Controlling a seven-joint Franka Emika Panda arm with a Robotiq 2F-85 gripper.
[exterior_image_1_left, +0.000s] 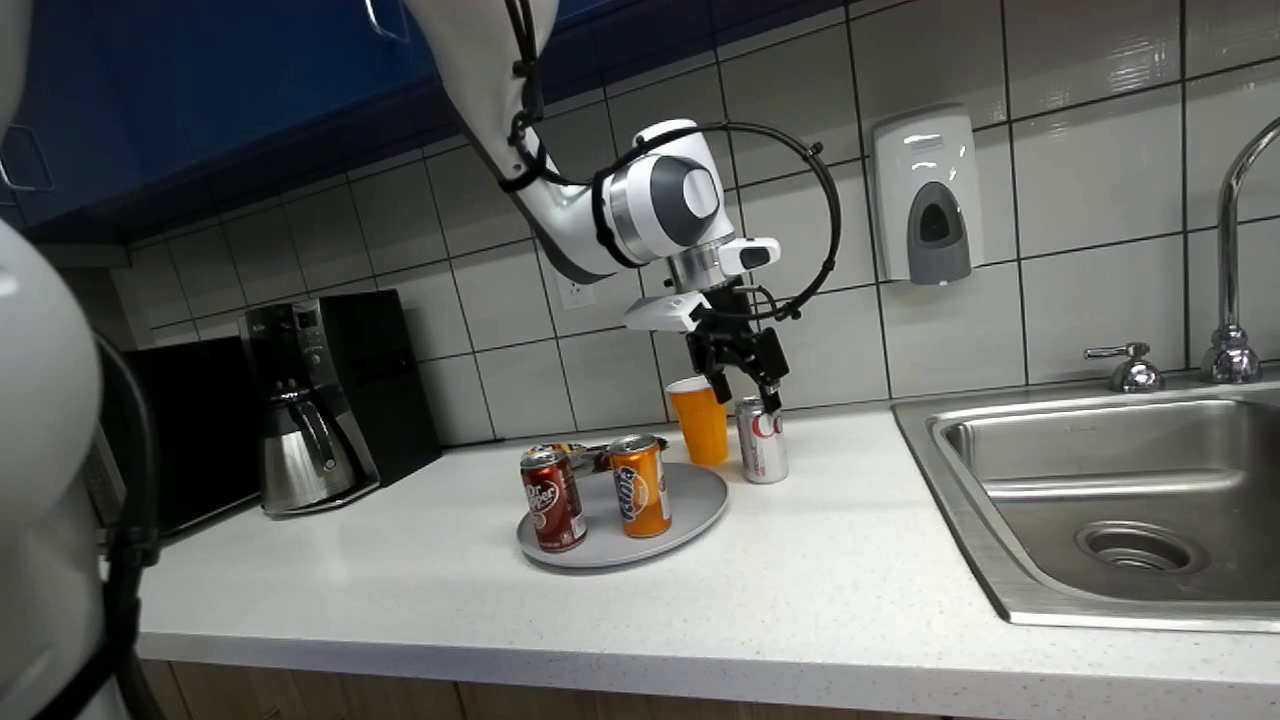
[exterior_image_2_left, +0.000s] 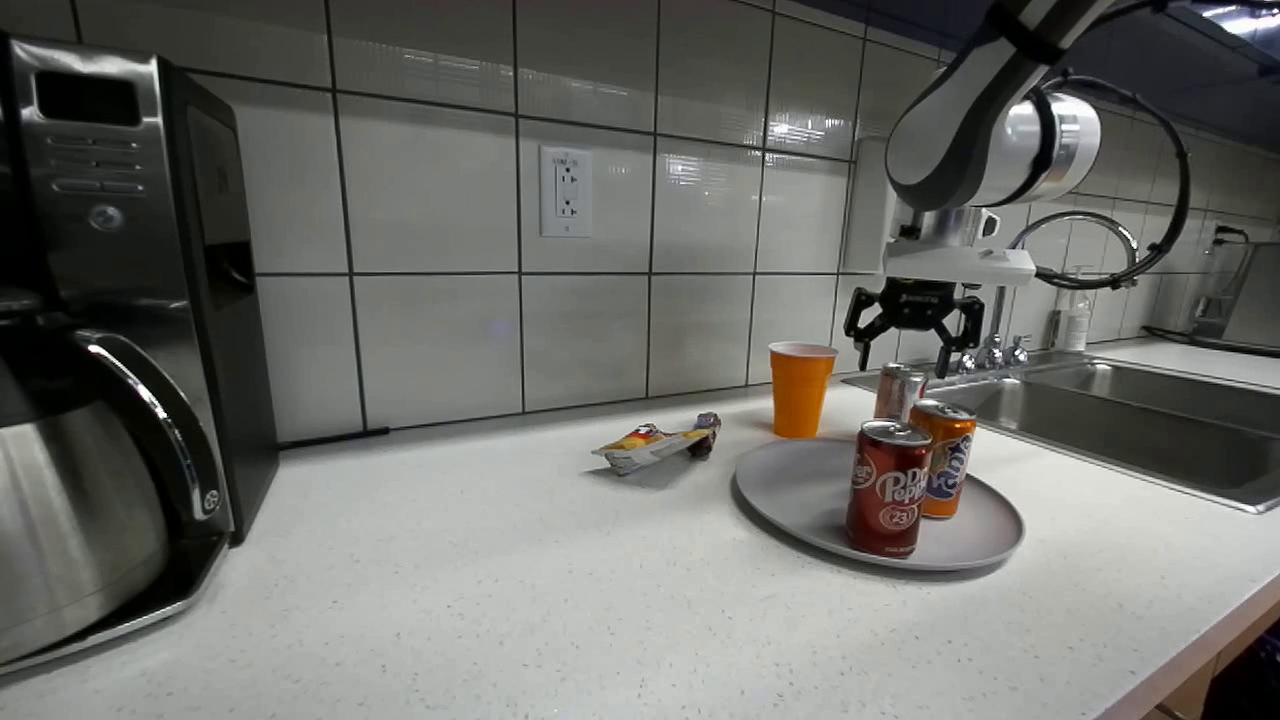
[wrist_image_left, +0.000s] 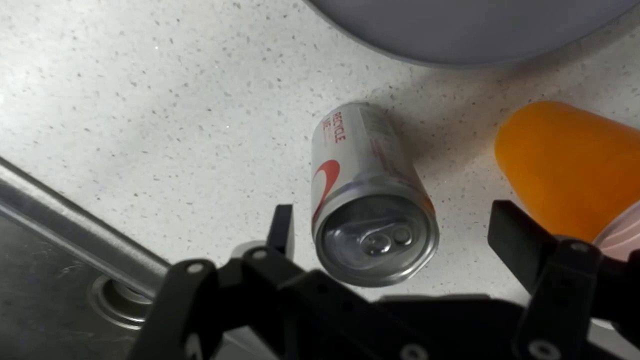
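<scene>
White tiled wall closes the scene at the back, and before it runs a pale, speckled tabletop, with a coffee maker on one side and a steel sink on the other. On this tabletop, between the sink and an orange cup, a silver can is standing upright, so its long axis is vertical. The jaws are over it and point downward, therefore roughly along the same axis. They are spread wide and have hold of nothing. Seen in the wrist view, the can's top appears in the space between the two fingertips, but not in the middle: it is nearer to the tip on the sink side, and a wider gap is toward the tip on the cup's side. In both exterior views the tips appear near the can's rim, yet I cannot tell whether they are above it or beside it; no contact can be seen. Near the silver can, but apart from it, is a gray plate, which carries a dark red can and an orange can, both upright; a crumpled wrapper lies on the tabletop beside the plate.
</scene>
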